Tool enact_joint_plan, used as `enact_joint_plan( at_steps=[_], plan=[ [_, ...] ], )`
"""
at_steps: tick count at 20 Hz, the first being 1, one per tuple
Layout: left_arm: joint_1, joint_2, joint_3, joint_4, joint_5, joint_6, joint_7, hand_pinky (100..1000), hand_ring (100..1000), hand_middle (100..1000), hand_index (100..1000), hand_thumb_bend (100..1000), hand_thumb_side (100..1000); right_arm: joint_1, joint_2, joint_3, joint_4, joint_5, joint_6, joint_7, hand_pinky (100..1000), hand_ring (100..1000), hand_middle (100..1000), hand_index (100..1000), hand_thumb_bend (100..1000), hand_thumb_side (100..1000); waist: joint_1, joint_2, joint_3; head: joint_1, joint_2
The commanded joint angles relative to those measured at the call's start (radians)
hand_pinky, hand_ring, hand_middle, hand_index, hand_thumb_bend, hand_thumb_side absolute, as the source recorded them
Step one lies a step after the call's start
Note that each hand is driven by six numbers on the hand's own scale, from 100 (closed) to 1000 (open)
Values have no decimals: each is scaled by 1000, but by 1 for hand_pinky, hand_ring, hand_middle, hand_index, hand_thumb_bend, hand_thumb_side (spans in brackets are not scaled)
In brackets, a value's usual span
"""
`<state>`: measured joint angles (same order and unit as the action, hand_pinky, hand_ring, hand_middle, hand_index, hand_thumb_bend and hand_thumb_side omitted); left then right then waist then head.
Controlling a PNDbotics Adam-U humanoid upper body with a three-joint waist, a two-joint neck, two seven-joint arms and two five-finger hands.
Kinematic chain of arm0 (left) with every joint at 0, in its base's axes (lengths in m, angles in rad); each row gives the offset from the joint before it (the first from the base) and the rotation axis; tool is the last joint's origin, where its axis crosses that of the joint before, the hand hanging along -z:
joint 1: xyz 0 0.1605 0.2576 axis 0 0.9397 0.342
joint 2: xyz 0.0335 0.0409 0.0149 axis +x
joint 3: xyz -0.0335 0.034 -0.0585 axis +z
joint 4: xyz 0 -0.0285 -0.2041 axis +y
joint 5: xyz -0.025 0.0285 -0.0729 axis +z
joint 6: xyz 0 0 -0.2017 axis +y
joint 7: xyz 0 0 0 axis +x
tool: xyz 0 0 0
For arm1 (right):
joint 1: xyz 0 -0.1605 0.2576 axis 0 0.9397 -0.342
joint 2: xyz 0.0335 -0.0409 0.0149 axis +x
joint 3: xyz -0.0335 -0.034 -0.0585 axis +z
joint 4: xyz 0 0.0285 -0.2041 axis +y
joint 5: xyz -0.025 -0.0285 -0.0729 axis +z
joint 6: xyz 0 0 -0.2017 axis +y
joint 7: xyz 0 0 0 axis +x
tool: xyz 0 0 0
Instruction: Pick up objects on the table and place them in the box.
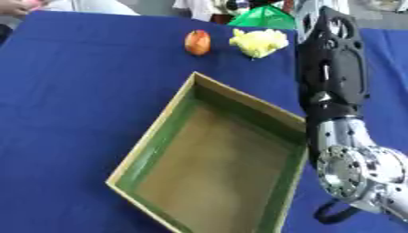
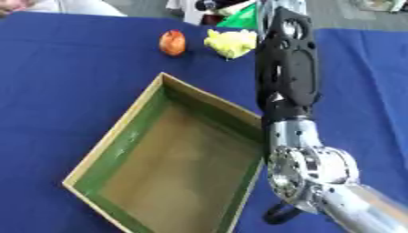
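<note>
Blue-clothed surface (image 1: 72,91) bears our empty box (image 1: 151,141), with orange fruit (image 1: 197,42) and yellow lump (image 1: 259,42) beyond it awaiting pickup, while our right hand's fingers stay unseen.

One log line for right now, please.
box: empty | apple, yellow toy: on table beyond box | right arm: extended beside box | hands: unseen

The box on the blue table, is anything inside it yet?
Nothing shows inside the box: only its bare brownish floor and green inner walls. The robot's right arm covers part of its right rim. The reddish fruit and yellow object lie beyond it.
</note>
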<state>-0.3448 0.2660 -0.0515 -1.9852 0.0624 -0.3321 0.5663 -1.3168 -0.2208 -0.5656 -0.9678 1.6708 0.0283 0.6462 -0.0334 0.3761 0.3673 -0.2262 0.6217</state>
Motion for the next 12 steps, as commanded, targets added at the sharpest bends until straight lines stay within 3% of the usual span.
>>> enact_joint_plan(
  at_steps=[1, 9, 12],
  plan=[
    [-9, 30, 4, -15, 2, 3, -1, 663, 777, 786, 830, 492, 807, -31, -35, 2, -15, -1, 8, 52, 889, 1000, 902, 977, 705, 724, 2, -17, 7, 5, -8],
    [-7, 33, 2, -15, 3, 6, -4, 663, 775, 785, 830, 487, 811, -36, -74, 22, 27, -32, 17, 85, 895, 1000, 914, 980, 689, 730, -2, -11, 5, 12, -6],
    [-5, 33, 2, -15, 3, 7, -4, 664, 775, 784, 829, 485, 812, -32, -92, 32, 61, -36, 21, 81, 898, 1000, 921, 982, 644, 583, -3, -11, 5, 14, -7]
  ],
)
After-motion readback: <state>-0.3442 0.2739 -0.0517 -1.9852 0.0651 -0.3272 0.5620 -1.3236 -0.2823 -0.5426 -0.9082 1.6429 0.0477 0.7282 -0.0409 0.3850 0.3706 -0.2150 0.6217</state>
